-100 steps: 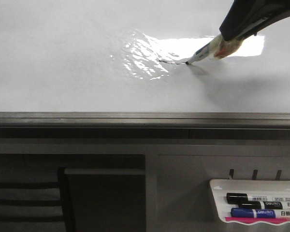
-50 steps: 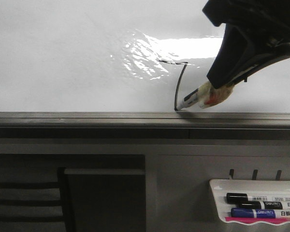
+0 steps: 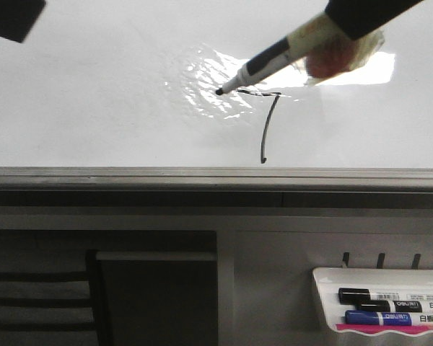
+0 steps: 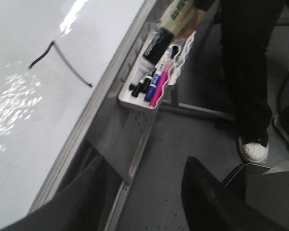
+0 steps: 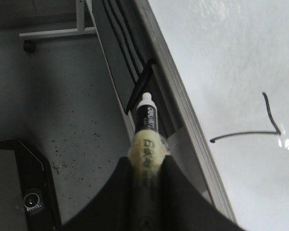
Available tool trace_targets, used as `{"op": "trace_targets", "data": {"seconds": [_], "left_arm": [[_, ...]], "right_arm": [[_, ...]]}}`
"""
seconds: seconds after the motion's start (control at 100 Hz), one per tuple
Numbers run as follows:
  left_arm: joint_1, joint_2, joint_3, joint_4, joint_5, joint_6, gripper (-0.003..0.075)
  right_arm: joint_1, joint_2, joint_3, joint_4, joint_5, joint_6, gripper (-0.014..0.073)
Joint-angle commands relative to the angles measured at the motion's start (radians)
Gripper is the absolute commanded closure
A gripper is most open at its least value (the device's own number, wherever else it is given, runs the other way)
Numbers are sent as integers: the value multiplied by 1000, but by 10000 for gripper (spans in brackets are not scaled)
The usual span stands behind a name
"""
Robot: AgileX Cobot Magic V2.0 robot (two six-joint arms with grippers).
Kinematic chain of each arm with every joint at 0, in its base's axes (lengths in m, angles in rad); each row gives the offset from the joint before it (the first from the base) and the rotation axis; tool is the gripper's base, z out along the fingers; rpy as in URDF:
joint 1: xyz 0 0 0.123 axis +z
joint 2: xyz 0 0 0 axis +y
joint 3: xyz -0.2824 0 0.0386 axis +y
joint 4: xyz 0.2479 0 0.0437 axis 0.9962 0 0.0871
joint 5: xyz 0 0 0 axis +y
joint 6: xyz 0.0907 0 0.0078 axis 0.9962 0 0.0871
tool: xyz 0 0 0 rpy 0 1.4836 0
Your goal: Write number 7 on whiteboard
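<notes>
The whiteboard point(image 3: 94, 108) fills the upper half of the front view. On it is the number 7 point(image 3: 267, 122), a thin black figure with a short top bar and a curved downstroke that ends near the grey rim. The figure also shows in the left wrist view as the number 7 point(image 4: 62, 60) and in the right wrist view as the number 7 point(image 5: 260, 127). My right gripper point(image 5: 147, 161) is shut on a marker point(image 3: 274, 59) wrapped in yellowish tape. The marker's black tip hangs by the left end of the top bar, seemingly off the surface. My left gripper point(image 4: 143, 163) is open and empty beside the board.
A white marker tray point(image 3: 325, 277) with black and blue markers hangs below the board at the lower right. The grey rim point(image 3: 202, 173) runs under the board. A person's leg and white shoe point(image 4: 253, 149) stand on the floor past the tray. A dark arm part point(image 3: 11, 18) shows top left.
The marker drew the downstroke from the top bar to the rim, then rose up and left to the bar's start. A dark arm part has appeared in the top left corner.
</notes>
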Motion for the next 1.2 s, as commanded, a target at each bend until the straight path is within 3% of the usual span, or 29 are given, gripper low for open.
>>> {"op": "trace_targets", "data": {"seconds": [0.0,0.13,0.37,0.76,1.19], "left_arm": [[-74,28,-42,-62,-93,39,386],[-170,103,-82,-58,-129,84,386],[-270,244,-169,-56,-165,121,386],[-279,309,-217,-44,-160,121,391],[-279,309,-217,-40,-149,121,541]], "right_arm": [[34,-37,-33,6,-42,-112,639],[59,-37,-33,6,-42,-191,639],[64,-37,-33,6,-39,-191,639],[64,-37,-33,6,1,-191,639],[64,-37,-33,53,-28,-188,639]]}}
